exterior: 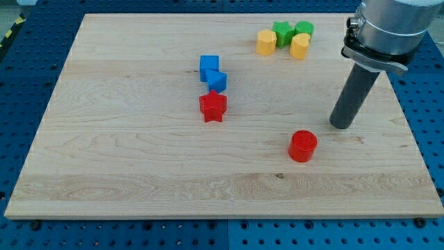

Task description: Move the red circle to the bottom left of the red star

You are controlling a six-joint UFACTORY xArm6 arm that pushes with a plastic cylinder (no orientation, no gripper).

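My tip [341, 125] rests on the board [104, 139] up and to the right of the red circle [303, 146] — near, not touching. There are no fingers, only a bare rod holding nothing. The red star [213, 106] sits well to the circle's left (two blue blocks [212, 73] just above it) — yellow and green blocks [284, 38] cluster at the top.

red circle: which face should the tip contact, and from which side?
No grip here, only a push. Put my tip against the red circle on its right face, slightly toward the view's bottom, and push toward the view's left. The red star sits up-left, so the goal spot lies left. Being round, it may slip aside off-centre.
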